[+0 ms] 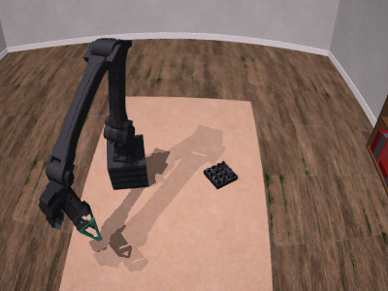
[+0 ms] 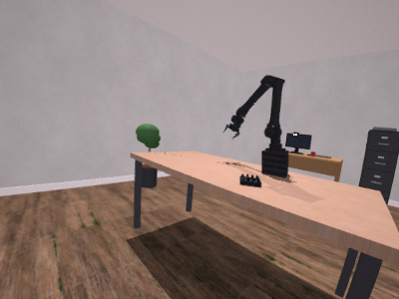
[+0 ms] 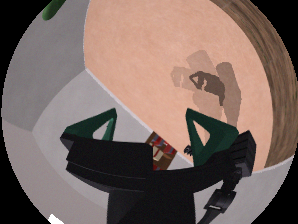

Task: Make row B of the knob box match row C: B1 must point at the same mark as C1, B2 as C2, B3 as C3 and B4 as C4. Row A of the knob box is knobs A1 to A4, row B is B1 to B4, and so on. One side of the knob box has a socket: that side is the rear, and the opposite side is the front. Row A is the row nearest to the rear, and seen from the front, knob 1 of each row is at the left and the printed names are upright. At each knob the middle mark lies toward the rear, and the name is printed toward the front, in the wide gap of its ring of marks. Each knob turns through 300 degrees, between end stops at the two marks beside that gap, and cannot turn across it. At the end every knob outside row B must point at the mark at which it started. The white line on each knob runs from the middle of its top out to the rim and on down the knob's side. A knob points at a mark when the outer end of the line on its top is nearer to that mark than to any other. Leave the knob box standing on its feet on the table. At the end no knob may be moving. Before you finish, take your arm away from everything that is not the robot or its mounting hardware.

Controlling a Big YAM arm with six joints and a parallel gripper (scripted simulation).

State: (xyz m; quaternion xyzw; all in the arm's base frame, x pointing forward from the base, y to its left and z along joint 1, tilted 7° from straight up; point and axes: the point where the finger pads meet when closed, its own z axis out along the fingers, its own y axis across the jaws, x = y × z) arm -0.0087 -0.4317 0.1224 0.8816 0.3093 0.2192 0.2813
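The knob box is a small black square block with rows of knobs, standing on the tan table right of the arm's base. It also shows in the exterior view. Its knob lines and marks are too small to read. My gripper has green fingers, is open and empty, and hangs high above the table's near left part, far from the box. In the exterior view the gripper is well above the table. In the wrist view the open fingers frame bare table; the box shows small beside the right finger.
The arm's black base stands left of the box. A bookshelf stands at the right edge. A plant, a desk with a monitor and a filing cabinet stand beyond the table.
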